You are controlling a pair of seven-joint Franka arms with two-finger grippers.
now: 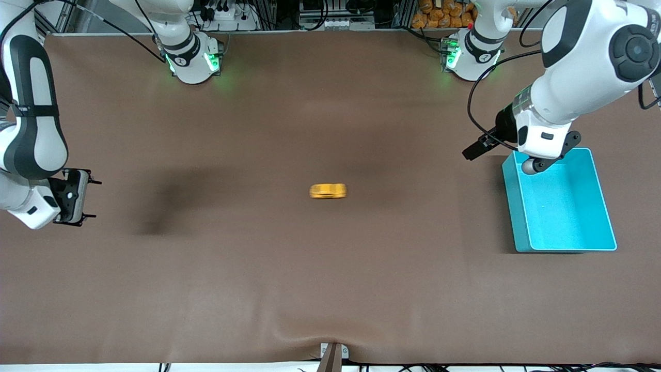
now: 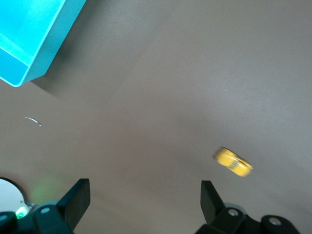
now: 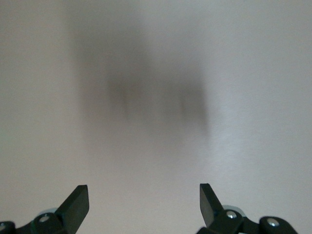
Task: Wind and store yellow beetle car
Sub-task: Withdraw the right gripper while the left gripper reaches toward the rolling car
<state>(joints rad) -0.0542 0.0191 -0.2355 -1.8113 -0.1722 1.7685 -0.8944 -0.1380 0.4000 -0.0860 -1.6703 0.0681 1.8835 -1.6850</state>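
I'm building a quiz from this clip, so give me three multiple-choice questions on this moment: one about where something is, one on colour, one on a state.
1. Where is the car?
A. in the bin
B. on the bare table, mid-table
C. in an end effector

2. What colour is the bin?
A. turquoise
B. red
C. white

3. How does the left end effector stand?
A. shut on the car
B. shut, empty
C. open, empty

Key: 1 B, the car sits alone on the table, apart from the bin. 2 A, its walls are turquoise. 3 C, the left wrist view shows its fingers spread with nothing between.
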